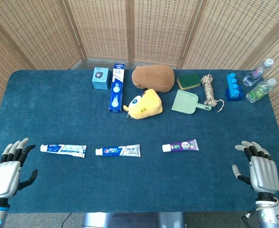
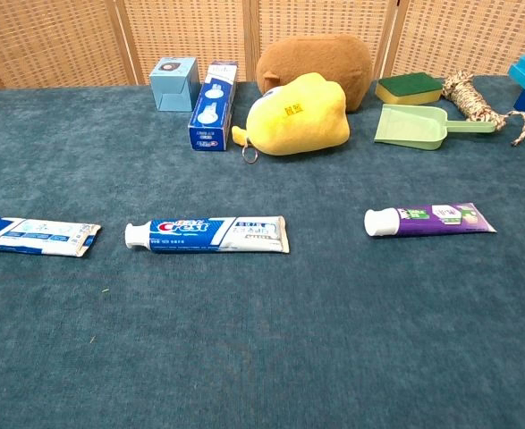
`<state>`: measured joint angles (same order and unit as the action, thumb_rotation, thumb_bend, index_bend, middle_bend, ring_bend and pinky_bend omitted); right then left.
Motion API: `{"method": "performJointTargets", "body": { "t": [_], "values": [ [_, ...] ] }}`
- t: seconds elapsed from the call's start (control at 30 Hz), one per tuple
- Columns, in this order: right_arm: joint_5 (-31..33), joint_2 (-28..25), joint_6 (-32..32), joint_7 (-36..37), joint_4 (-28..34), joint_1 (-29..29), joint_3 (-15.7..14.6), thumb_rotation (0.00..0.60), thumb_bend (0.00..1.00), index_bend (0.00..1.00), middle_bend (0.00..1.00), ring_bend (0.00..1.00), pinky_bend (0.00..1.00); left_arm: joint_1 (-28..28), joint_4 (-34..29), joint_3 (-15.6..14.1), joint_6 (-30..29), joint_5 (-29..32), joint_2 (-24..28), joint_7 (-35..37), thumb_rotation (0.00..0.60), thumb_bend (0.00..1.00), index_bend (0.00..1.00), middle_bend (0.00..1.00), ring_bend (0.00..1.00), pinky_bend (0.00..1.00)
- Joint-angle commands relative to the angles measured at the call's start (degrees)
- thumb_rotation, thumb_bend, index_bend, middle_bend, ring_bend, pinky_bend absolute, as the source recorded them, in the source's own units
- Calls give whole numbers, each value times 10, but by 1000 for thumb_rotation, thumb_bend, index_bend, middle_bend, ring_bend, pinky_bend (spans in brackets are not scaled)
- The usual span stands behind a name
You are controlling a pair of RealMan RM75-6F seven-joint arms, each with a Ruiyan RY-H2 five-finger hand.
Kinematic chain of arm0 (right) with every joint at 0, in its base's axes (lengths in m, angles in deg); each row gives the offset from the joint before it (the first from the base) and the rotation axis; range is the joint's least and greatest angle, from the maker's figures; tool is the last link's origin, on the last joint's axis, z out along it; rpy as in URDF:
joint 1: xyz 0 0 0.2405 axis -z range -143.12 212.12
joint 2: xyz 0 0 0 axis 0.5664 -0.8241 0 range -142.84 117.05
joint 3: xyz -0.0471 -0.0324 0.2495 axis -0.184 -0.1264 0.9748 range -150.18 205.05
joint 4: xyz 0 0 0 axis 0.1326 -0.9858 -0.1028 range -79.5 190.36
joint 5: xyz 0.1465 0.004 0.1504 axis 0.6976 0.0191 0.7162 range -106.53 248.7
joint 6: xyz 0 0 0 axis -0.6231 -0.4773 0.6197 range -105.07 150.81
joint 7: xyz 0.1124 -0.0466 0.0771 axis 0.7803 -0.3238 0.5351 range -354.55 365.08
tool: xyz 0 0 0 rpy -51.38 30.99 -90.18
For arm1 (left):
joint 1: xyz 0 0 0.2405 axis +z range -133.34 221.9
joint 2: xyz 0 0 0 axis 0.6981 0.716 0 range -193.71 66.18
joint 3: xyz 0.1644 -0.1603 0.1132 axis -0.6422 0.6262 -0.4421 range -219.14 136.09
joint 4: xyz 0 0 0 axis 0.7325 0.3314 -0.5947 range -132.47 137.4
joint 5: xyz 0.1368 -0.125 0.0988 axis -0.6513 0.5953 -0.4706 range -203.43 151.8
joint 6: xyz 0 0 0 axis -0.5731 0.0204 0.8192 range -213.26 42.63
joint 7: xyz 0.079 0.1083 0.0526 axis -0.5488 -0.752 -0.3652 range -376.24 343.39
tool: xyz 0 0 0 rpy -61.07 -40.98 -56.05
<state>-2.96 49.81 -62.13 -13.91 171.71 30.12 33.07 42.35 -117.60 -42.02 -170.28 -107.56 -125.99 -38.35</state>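
Both hands hover above the near edge of the dark blue carpeted surface (image 1: pixel 58 114), released, fingers spread, holding nothing. The left hand (image 1: pixel 8 168) sits at about 8 o'clock, the right hand (image 1: pixel 259 170) at about 4 o'clock.

Nearest the left hand, at its 2 o'clock, lies the white-and-blue toothpaste tube (image 1: pixel 63 150), flat, cap toward the hand. The purple toothpaste tube (image 1: pixel 180 146) lies well apart from the right hand, at its 10 o'clock. Between them lies the blue Crest toothpaste tube (image 2: pixel 207 234).

Judging from this, a good grasp would come from above, thumb and fingers closing across a tube's narrow width near its middle, since flat tubes sit low on the carpet.
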Motion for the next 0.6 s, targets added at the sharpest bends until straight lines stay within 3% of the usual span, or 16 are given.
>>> {"method": "performJointTargets", "body": {
  "t": [0.03, 0.6],
  "values": [
    [2, 1, 1, 0, -1, -1, 0, 600, 325, 286, 235, 130, 196, -1, 0, 0, 1, 1, -1, 0, 600, 334, 153, 67, 0, 0],
    [-4, 2, 43, 18, -4, -23, -2, 600, 324, 285, 235, 130, 196, -3, -10, 5, -6, -9, 19, 8, 600, 335, 153, 67, 0, 0]
  ]
}}
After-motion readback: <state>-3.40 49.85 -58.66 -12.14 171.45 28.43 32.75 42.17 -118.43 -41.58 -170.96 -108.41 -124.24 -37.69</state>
